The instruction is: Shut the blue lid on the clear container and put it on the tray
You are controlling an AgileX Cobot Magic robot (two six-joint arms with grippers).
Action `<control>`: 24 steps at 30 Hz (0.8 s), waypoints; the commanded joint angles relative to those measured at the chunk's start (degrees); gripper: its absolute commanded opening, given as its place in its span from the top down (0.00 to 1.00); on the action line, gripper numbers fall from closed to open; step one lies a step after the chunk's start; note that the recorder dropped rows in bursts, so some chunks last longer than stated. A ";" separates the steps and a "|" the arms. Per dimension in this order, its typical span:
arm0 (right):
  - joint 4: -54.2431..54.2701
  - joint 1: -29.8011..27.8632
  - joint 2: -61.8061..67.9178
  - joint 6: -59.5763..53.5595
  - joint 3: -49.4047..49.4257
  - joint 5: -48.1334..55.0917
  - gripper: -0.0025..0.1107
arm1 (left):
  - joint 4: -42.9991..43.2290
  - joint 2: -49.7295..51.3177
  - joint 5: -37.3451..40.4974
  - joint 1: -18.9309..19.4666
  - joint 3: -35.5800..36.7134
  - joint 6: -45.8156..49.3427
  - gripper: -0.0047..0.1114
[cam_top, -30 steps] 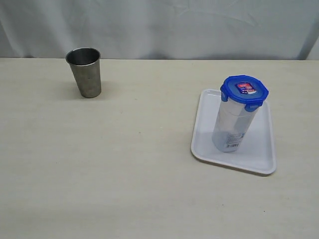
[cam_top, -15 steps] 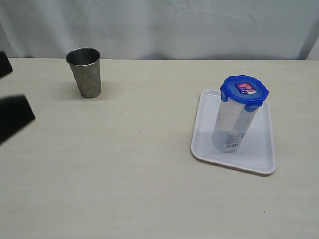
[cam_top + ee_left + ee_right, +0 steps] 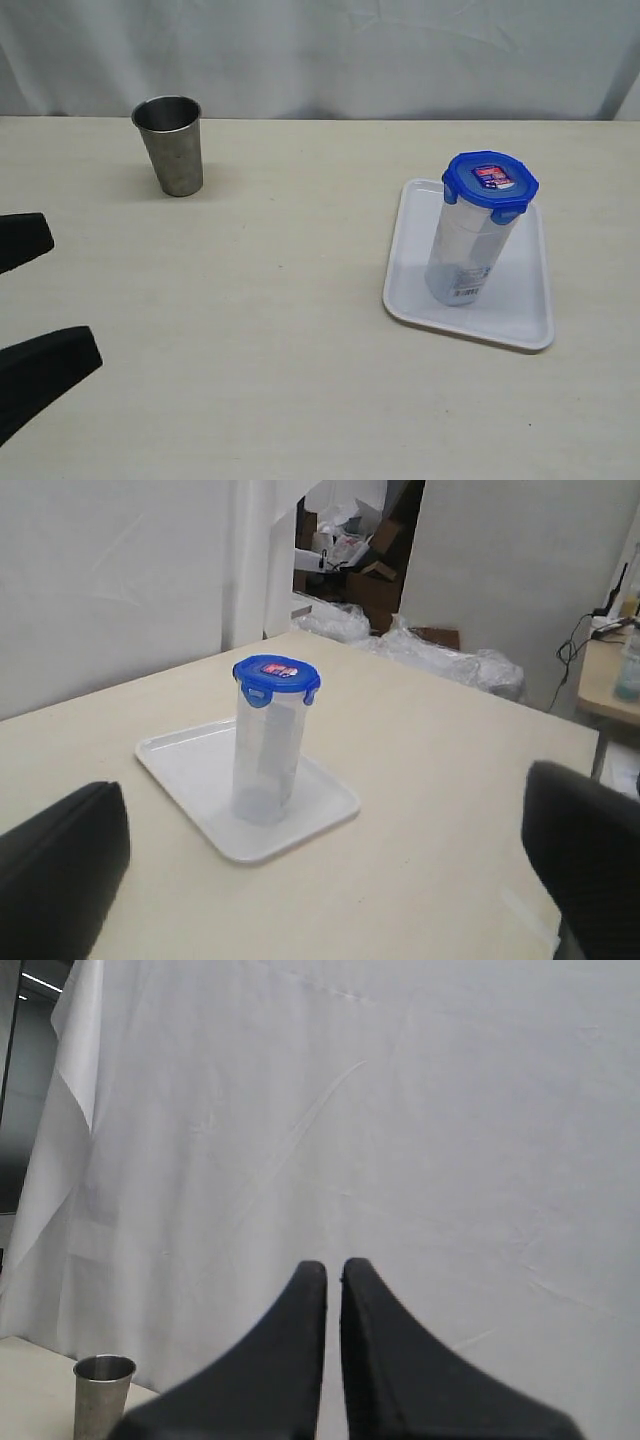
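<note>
Blue plastic caps the task's thing: the blue lid (image 3: 490, 183) sits square on top of the clear container (image 3: 462, 260), its red-and-white sticker facing up and the flaps on the near sides folded down over the rim. The container stands upright on the tray (image 3: 520, 300), toward the tray's near half, with its small printed label low on the side facing the exterior camera. The tray lies flat on the right part of the pale table (image 3: 280, 300), long side running away from the camera.

Well apart from it, at the far left of the table, a steel cup (image 3: 171, 145) stands upright and mouth up, close to the white cloth backdrop (image 3: 320, 50).

The left gripper (image 3: 76, 295) comes in at the left edge of the exterior view, its two black fingers spread wide with nothing between them — its wrist view looks across the table at the lidded container on the tray. The right gripper (image 3: 333, 1270) points at the backdrop, fingers pressed almost together with only a thin slit between them, holding nothing — the steel cup shows low in that wrist view.
</note>
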 commanded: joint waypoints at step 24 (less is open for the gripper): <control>-0.34 0.04 0.08 0.19 0.33 -0.04 0.92 | -25.30 -11.43 2.27 -0.40 13.93 12.11 0.96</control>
